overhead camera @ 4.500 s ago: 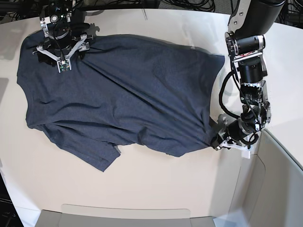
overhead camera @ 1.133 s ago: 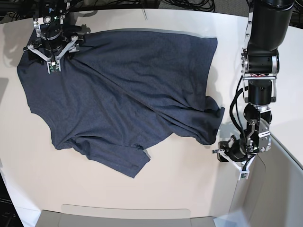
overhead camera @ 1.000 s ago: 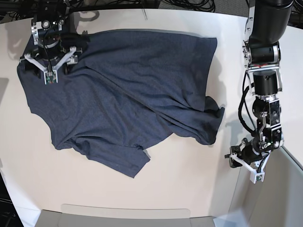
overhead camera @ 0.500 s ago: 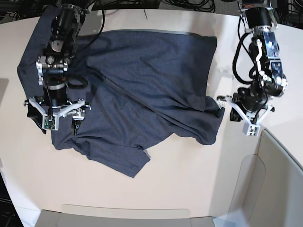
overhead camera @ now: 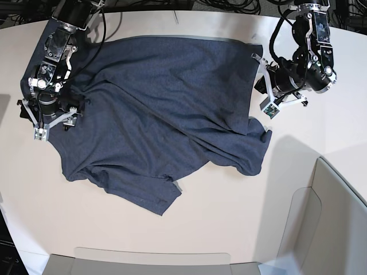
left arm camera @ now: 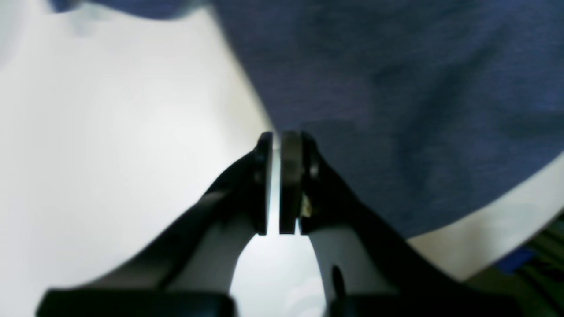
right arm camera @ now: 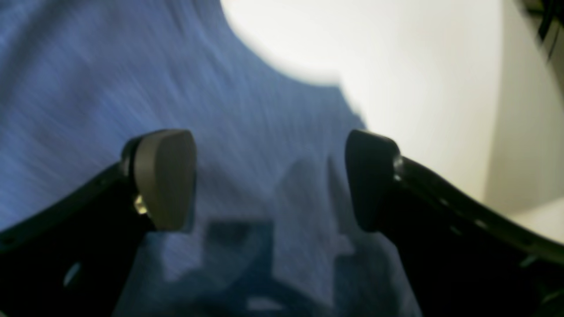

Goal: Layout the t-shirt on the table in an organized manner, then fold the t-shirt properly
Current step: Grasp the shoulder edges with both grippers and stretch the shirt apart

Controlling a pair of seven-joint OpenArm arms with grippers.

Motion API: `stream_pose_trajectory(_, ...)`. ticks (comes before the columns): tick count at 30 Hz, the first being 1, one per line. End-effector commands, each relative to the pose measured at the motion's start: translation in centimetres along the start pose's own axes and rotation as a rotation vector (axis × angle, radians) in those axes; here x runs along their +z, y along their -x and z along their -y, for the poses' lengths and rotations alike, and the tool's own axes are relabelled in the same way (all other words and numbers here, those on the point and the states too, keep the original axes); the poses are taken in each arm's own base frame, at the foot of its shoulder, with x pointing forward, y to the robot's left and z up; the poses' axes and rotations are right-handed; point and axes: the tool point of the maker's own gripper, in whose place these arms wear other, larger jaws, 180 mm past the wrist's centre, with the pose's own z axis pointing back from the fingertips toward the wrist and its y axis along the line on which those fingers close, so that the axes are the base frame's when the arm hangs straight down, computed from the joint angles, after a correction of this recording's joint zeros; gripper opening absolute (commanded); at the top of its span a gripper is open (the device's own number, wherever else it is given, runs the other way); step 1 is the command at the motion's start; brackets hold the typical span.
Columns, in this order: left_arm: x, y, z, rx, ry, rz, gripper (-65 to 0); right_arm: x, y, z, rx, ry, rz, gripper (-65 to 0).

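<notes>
Lying rumpled: t-shirt [overhead camera: 160, 109] | edge beside left end effector [left arm camera: 276, 182], nothing between its pads

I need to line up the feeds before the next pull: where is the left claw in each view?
Base view: the left claw is at the upper right, beside the t-shirt at its right edge.
Left wrist view: the left claw is at centre, shut, over the table just off the cloth's edge.
Right wrist view: not in it.
Shared landmark: that t-shirt edge against the white table.
</notes>
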Motion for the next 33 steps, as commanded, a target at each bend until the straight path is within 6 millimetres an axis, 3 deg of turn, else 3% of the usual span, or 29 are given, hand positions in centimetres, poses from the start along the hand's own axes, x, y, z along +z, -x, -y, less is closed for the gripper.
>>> stream_pose_trajectory(1, -0.2, -0.3, 0.2, 0.015, 0.031, 0.019, -59.7, -0.1, -0.8, 1.0, 0.005, 0.019, 0.026, -13.0)
stream_pose_trajectory(5, -2.7, 2.2, 0.9, 0.131, 0.131, -0.038, -59.2, -1.1, 2.1, 2.8, -0.013, 0.045, -0.052, -13.0)
stream_pose_trajectory(8, -4.0, 4.2, 1.0, 0.193, 0.163, -0.090, -59.2, -1.0, 3.3, 5.1, -0.066, 0.094, -0.077, -13.0)
stream_pose_trajectory(11, -4.8, 5.0, 0.4, 0.245, 0.162, -0.072, -59.2, -0.2, 4.4, 8.0, -0.126, 0.160, -0.087, -13.0)
stream_pose_trajectory(15, -4.5, 6.6, -2.7, 0.311, 0.103, -0.063, -59.3, 1.0, 5.8, 11.4, -0.215, 0.245, -0.096, -13.0)
stream_pose_trajectory(18, -3.7, 7.1, -5.2, 0.392, 0.017, -0.044, -59.3, 2.2, 8.2, 12.6, -0.306, 0.288, -0.119, -13.0)
stream_pose_trajectory(23, -3.2, 8.4, -5.8, 0.412, -0.014, -0.052, -59.3, 3.1, 9.7, 11.8, -0.397, 0.255, -0.108, -13.0)
stream_pose_trajectory(29, -3.3, 10.7, -4.5, 0.433, 0.004, -0.099, -59.3, 2.4, 8.1, 9.9, -0.388, 0.187, -0.077, -13.0)
stream_pose_trajectory(33, -3.2, 12.5, -3.5, 0.445, 0.016, -0.137, -59.3, 1.6, 6.3, 7.5, -0.338, 0.123, -0.055, -12.9)
